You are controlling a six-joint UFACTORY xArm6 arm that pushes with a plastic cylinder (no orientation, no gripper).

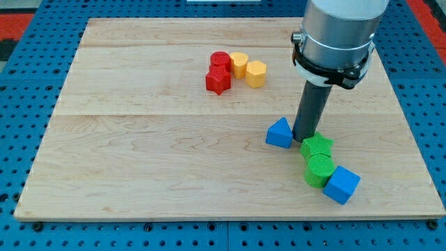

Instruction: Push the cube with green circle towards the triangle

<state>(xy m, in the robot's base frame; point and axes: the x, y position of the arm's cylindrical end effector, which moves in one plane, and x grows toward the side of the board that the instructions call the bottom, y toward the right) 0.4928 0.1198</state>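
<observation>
Blue triangle (pixel 279 133) | my tip (pixel 304 137) just beside, touching green star (pixel 317 146) | end effector (a rod) has no jaws

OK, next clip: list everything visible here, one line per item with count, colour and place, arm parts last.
Wooden board: one, light wood, fills most of the view.
Pegboard base: blue, around the board.
Red blocks: two, a cylinder and a star-like block, upper centre, touching.
Yellow blocks: two, one beside the red cylinder, a hexagon-like one to its right.
Blue triangle: one, right of centre.
Green star-shaped block: one, right of the triangle.
Green circle: one, below the green star.
Blue cube: one, lower right, touching the green circle.
Arm: grey housing, dark rod; my tip sits between the blue triangle and the green star.
</observation>
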